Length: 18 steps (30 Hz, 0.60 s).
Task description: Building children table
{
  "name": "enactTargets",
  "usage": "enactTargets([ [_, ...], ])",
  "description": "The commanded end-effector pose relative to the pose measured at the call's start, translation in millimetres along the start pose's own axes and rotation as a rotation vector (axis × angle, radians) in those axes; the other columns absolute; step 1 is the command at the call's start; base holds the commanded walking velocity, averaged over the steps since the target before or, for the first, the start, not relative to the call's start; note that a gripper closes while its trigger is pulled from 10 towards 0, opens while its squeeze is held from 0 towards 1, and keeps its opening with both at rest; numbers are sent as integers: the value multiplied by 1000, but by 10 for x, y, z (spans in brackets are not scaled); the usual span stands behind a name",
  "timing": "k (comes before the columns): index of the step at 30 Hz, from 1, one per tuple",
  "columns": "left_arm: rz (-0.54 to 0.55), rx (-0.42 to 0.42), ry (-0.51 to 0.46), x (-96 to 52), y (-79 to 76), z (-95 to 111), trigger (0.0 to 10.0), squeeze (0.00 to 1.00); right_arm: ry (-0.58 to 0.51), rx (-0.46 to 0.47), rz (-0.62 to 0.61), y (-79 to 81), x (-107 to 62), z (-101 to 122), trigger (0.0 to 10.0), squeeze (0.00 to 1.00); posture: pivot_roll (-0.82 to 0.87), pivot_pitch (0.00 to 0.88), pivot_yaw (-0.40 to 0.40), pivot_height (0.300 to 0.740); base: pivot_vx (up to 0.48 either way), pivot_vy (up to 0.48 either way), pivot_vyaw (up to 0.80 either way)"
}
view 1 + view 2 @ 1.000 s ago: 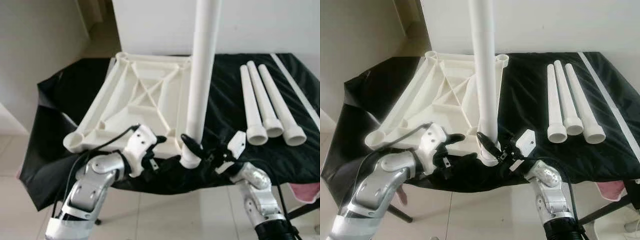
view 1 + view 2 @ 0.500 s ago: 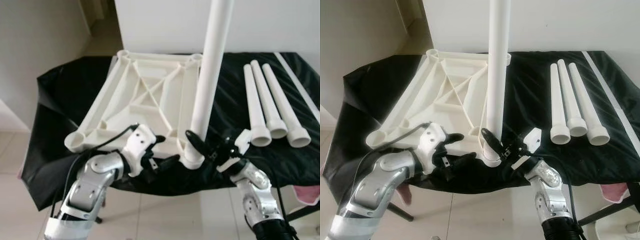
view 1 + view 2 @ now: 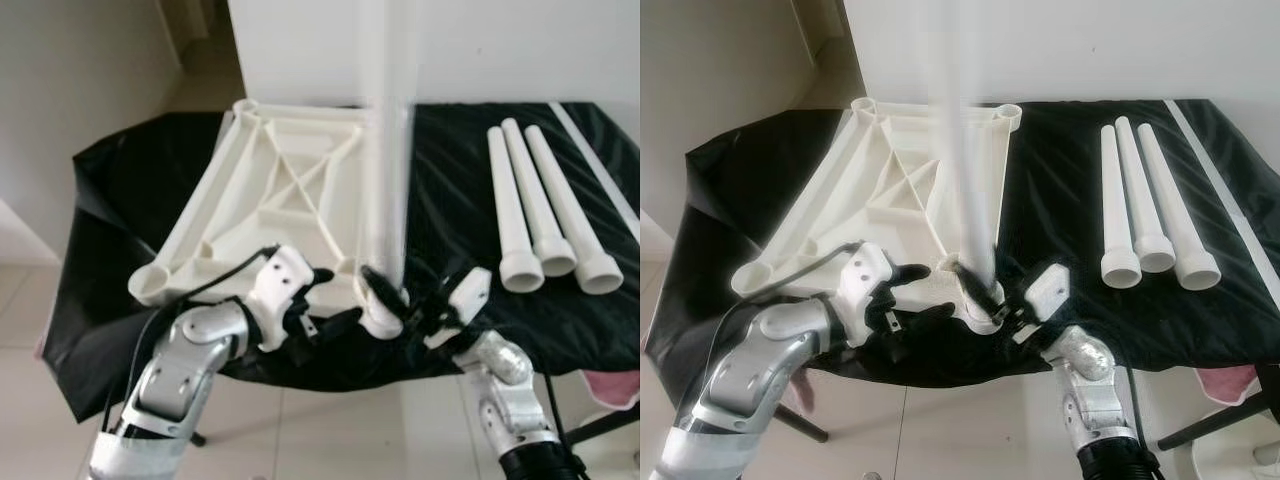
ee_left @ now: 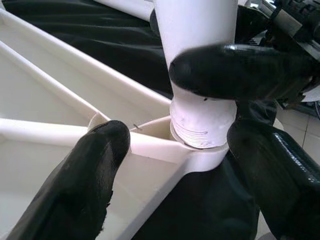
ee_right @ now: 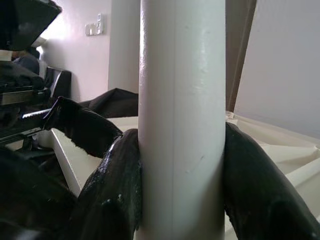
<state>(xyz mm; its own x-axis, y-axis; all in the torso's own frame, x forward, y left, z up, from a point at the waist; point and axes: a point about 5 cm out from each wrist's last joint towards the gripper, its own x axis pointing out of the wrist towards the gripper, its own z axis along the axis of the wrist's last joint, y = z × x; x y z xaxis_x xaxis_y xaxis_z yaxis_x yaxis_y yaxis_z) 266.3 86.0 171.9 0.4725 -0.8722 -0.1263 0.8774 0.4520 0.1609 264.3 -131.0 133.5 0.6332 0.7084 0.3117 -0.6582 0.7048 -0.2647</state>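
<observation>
1. Right tool (image 3: 985, 300) is clenched on the upright white leg (image 3: 970, 215) just above its foot; in the right wrist view both fingers (image 5: 112, 187) press against the tube from either side.
2. The leg's threaded end sits in the near right corner socket (image 4: 200, 160) of the upturned white table frame (image 3: 290, 190), which lies on the black cloth (image 3: 110, 190) covering the tabletop.
3. Left tool (image 3: 335, 318) is just beside that socket, fingers spread, gripping nothing; in the left wrist view one finger (image 4: 90, 170) lies on the frame rib, the other is on the far side of the socket.
4. Three spare legs (image 3: 1150, 205) lie side by side on the cloth, well apart to the right.
5. The leg's upper part is smeared by motion blur and cut off at the frame top.
6. Frame is moulded plastic with crossed ribs and round corner sockets; legs are smooth tapered tubes with flared open ends.
</observation>
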Motion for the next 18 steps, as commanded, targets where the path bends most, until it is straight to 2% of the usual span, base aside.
enactTargets([
  [1,19,-1,5,-10,5,8,10000,0,217,95,4,131,-263,-370,10000,0,46,93,79,740,0,0,0],
  [6,19,1,4,-8,10,14,10000,0,231,38,-2,130,-291,-393,10000,0,46,92,80,740,0,0,0],
  [10,20,4,2,-9,12,22,10000,0,225,10,-90,79,-337,-410,10000,0,47,93,82,740,0,0,0],
  [11,19,4,0,-8,10,25,10000,0,203,-4,-191,25,-369,-403,10000,0,45,92,82,740,0,0,0],
  [12,19,4,0,-8,10,25,10000,0,203,-4,-191,25,-369,-403,10000,0,45,92,82,740,0,0,0],
  [16,17,8,-1,2,10,27,10000,0,161,-2,-390,4,-457,-384,10000,0,39,90,85,740,0,0,0],
  [18,16,8,-1,4,11,27,10000,0,155,0,-411,10,-465,-380,10000,0,39,90,85,740,0,0,0],
])
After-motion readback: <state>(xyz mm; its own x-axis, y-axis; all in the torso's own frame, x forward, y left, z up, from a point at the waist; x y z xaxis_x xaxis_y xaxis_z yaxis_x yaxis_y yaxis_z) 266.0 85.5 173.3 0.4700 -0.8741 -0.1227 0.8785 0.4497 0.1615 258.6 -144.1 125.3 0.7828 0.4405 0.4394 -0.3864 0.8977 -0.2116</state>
